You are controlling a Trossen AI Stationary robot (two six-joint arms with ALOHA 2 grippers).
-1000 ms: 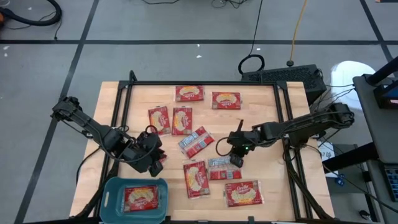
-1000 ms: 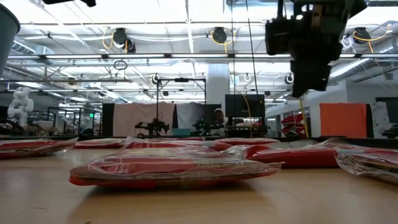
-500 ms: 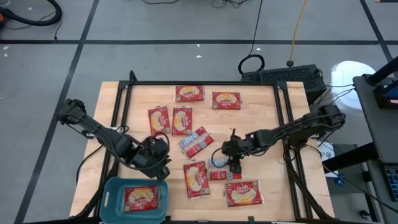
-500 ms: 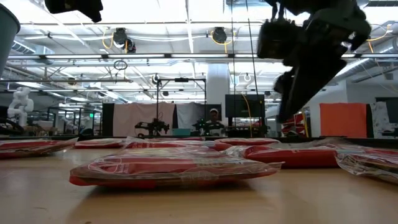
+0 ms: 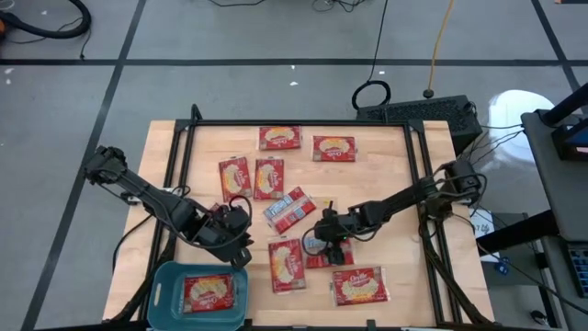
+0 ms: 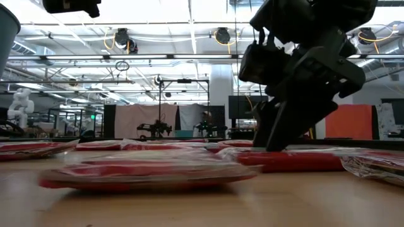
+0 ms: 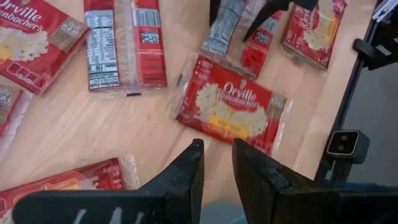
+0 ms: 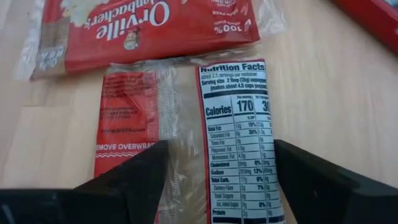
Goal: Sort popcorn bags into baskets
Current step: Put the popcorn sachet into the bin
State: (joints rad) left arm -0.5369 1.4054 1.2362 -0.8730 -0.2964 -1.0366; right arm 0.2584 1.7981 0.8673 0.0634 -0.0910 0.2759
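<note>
Several red popcorn bags lie flat on the wooden table point(image 5: 395, 175). One more bag point(image 5: 209, 292) lies inside the teal basket point(image 5: 161, 285) at the near left. My right gripper point(image 8: 217, 180) is open and low over a bag point(image 8: 186, 124) that lies back side up, its nutrition label showing. One finger stands at the label-side long edge of this bag, the other over its red part. In the low view my right gripper point(image 6: 278, 135) reaches down to the bags. My left gripper point(image 7: 216, 149) hovers just beyond the basket's far right corner. Its fingers stand a narrow gap apart with nothing between them. My right gripper comes at the back-side-up bag from above, slanting, with one finger by the label-side long edge and the other over the bag itself. The bag lies flat on the table. Whether the fingertips touch it I cannot tell.
Another bag point(image 5: 286, 264) lies just left of the right gripper, and one point(image 5: 358, 285) lies nearer the front edge. More bags point(image 5: 280, 138) lie toward the far edge. A black frame rail point(image 5: 418, 156) runs along the table's right side.
My right gripper has gone toward the table's left edge and down onto the back-side-up bag, and its fingers have opened wide. The bag nearest the low camera has slid a little. My left gripper has shifted slightly toward the basket's far right corner.
</note>
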